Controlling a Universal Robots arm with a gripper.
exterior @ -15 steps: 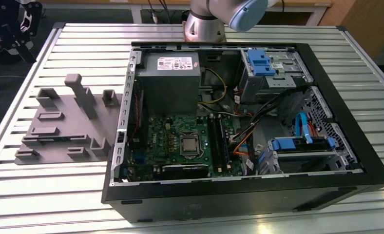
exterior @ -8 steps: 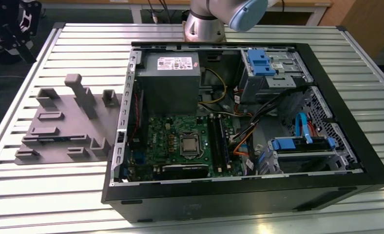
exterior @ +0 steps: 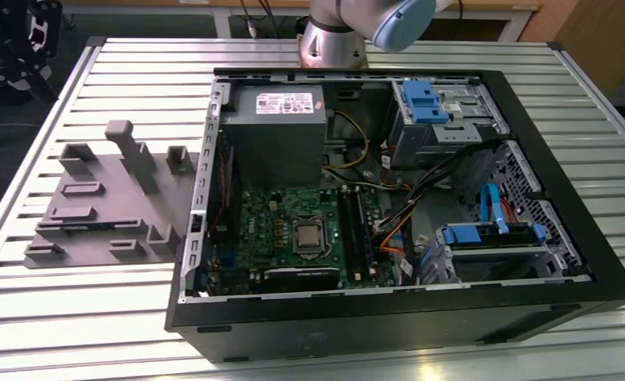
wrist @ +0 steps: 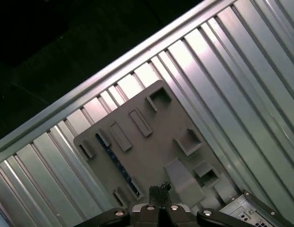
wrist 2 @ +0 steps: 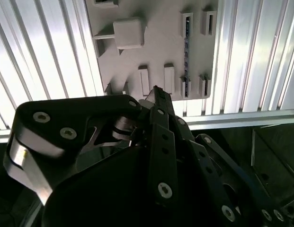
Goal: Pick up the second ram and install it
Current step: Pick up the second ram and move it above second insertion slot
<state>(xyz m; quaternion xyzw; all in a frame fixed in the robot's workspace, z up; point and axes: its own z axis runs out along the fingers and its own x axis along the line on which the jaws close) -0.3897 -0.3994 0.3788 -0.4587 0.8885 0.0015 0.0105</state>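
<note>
The second ram (wrist 2: 187, 56), a thin, long blue-green memory stick, sits in a narrow groove of the grey plastic holder plate (wrist 2: 161, 47), between small brackets at its two ends. In the first wrist view the same stick (wrist: 117, 165) runs along one side of the plate (wrist: 151, 137). The plate (exterior: 112, 214) rests on the ribbed aluminium table (exterior: 132, 71), just beside the open black computer case (exterior: 397, 317), at the exterior view's left of it. The green motherboard (exterior: 281, 218) lies inside the case.

The black metal gripper (wrist: 159, 189) hangs well above the plate, apart from the stick. Its fingertips (wrist 2: 156, 92) stand narrow, pressed together, with nothing between them.
</note>
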